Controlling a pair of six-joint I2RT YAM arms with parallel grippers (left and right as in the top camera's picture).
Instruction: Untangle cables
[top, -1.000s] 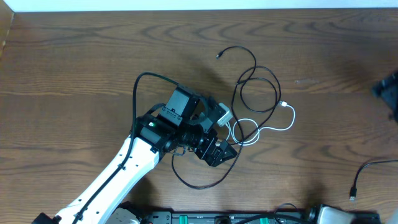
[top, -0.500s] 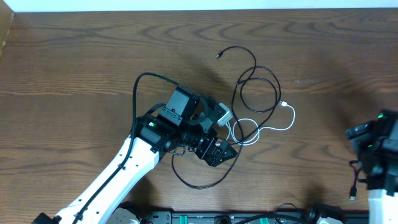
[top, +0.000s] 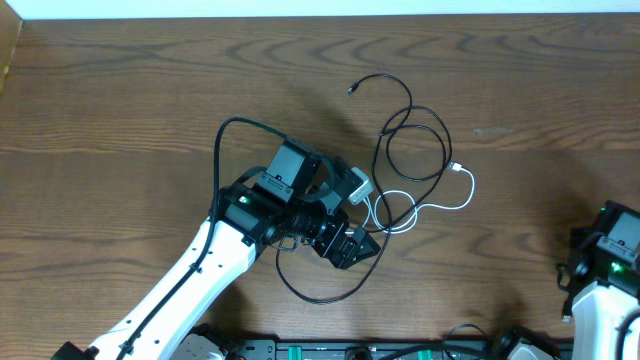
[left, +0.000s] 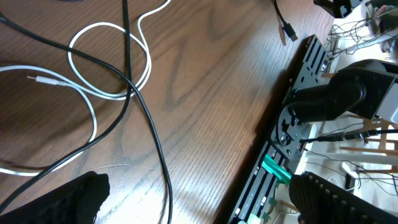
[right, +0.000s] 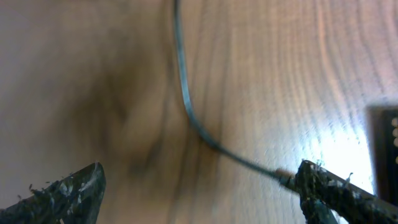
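R wrist cam shows black cable (right: 184, 99) under right gripper (right: 200, 173), fingers (right: 65, 193) spread.

A brown table with streaked wood grain (top: 120, 100) bears thin black cords (left: 126, 50) and one thin white cord (left: 69, 55). The long shell of the left robot arm (top: 190, 275) is white, and its head is black with a small green light.

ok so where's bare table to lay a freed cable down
Bare wood: the whole far-left table beyond the left arm, and the stretch between the white cable and the right arm. Crowded: by the left gripper, where white and black cable loops cross.
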